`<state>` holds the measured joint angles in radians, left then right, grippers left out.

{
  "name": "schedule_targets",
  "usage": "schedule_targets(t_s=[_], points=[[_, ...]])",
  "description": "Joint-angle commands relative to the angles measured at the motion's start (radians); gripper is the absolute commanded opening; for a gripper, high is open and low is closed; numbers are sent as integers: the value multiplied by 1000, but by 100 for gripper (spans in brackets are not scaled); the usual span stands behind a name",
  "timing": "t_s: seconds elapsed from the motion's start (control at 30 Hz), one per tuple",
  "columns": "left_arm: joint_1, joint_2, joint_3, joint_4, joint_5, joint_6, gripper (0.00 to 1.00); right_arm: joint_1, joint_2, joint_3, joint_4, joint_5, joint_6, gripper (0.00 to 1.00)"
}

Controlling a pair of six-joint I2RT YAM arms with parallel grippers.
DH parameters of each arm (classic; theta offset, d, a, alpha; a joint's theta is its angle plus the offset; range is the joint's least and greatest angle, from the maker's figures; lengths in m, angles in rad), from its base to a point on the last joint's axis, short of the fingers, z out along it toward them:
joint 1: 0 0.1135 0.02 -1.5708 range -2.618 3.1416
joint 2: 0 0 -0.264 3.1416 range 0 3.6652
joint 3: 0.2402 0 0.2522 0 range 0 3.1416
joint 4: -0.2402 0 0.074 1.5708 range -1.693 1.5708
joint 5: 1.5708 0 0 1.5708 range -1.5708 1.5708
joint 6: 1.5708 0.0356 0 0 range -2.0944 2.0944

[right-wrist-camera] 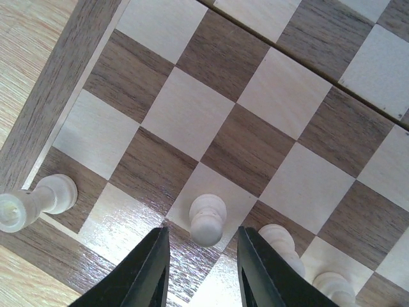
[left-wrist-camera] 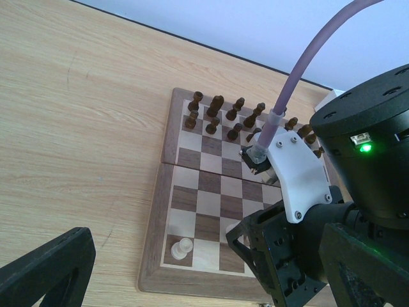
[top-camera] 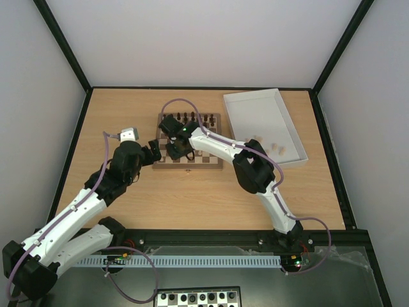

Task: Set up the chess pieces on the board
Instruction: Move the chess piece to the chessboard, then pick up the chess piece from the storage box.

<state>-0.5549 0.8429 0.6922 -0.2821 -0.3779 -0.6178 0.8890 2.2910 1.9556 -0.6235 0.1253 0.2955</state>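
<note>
Bright, even overhead light fills the top view, which is sharp throughout; the arms cast only faint, soft shadows on the wooden table [top-camera: 192,192]. In the right wrist view, white glare streaks the board [right-wrist-camera: 255,147] just ahead of the dark fingers [right-wrist-camera: 144,275] of the right gripper [right-wrist-camera: 202,233], whose near edges blur. The pale pawn [right-wrist-camera: 208,219] between them looks slightly soft. In the left wrist view, the two fingers [left-wrist-camera: 45,272] of the left gripper [top-camera: 155,150] are out of focus.

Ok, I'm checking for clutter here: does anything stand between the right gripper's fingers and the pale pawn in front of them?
Nothing visible does. The pale pawn stands upright in the gap of the right gripper, clear of both fingers. Another pale piece sits just outside one finger, beside it, not between.
</note>
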Motion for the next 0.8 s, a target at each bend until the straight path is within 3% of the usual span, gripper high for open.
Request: schedule_targets(t_s=[0.0, 0.13, 0.23, 0.27, 0.33, 0.47, 0.7, 0.77], points=[[7, -10, -6, 0, -6, -5, 99, 7, -42, 17, -47, 11, -2, 32], [6, -9, 5, -1, -4, -6, 99, 7, -77, 39, -50, 6, -4, 37], [6, -4, 26, 0, 2, -3, 99, 8, -123, 44, -50, 28, -11, 51], [6, -1, 34, 1, 6, -1, 99, 8, -142, 42, -49, 37, -11, 61], [6, 10, 51, 8, 17, 3, 99, 6, -177, 33, -50, 64, -16, 98], [6, 47, 77, 32, 50, 18, 99, -30, -264, -43, -35, 120, -12, 99], [6, 125, 109, 81, 138, 39, 100, -247, -468, -334, 66, 102, 59, 99], [6, 162, 125, 74, 180, 35, 99, -306, -497, -367, 54, 115, 79, 94]])
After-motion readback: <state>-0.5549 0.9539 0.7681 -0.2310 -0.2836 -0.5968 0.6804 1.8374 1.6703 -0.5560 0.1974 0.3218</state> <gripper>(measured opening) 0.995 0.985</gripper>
